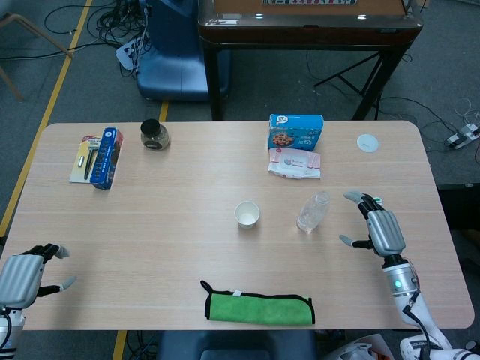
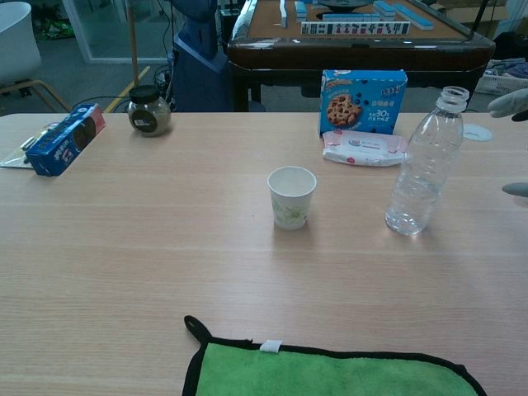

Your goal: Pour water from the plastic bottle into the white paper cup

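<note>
Two hands are in view, both empty with fingers spread: the left hand (image 1: 21,276) at the desk's (image 1: 165,247) 8 o'clock edge, the right hand (image 1: 379,229) just beside the bottle (image 1: 313,212), at its 3 o'clock, not touching. The bottle stands upright, uncapped, with little water: likely light, thin-walled, easily crushed and tipped. Grip the mid-body gently. The cup (image 1: 247,214) at the bottle's 9 o'clock stands empty, so likely light and easily knocked.

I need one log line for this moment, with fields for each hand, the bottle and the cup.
right hand: open, beside plastic bottle, apart | left hand: idle | bottle: upright, uncapped | white paper cup: upright
</note>
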Action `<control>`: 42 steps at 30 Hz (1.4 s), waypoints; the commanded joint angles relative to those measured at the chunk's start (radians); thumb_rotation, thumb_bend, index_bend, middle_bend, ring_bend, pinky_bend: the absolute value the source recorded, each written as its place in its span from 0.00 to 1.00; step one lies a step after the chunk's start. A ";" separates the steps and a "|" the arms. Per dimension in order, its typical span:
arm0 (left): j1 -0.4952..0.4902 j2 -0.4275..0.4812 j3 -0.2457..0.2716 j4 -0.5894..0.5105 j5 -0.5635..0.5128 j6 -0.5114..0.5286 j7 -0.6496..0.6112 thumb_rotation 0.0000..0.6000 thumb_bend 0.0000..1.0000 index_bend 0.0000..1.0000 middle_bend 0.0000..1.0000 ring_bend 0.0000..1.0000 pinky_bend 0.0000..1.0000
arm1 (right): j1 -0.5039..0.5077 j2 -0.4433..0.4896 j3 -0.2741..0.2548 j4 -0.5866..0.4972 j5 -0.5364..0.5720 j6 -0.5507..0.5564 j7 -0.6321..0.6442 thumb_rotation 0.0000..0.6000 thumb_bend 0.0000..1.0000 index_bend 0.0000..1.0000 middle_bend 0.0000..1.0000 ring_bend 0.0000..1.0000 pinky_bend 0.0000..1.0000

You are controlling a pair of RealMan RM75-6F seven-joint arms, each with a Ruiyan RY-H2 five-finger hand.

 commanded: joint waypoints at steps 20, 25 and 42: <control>0.007 0.011 0.003 -0.009 -0.005 0.005 -0.004 1.00 0.03 0.47 0.49 0.46 0.61 | 0.125 -0.188 0.012 0.252 0.008 -0.094 0.163 1.00 0.00 0.19 0.18 0.14 0.33; 0.007 0.012 0.003 -0.009 -0.006 0.002 -0.010 1.00 0.03 0.47 0.49 0.46 0.61 | 0.145 -0.224 0.005 0.313 -0.008 -0.097 0.219 1.00 0.00 0.19 0.21 0.14 0.33; 0.008 0.015 0.004 -0.013 -0.005 0.003 -0.015 1.00 0.03 0.47 0.49 0.46 0.61 | 0.187 -0.292 -0.014 0.435 -0.015 -0.133 0.372 1.00 0.00 0.20 0.25 0.14 0.33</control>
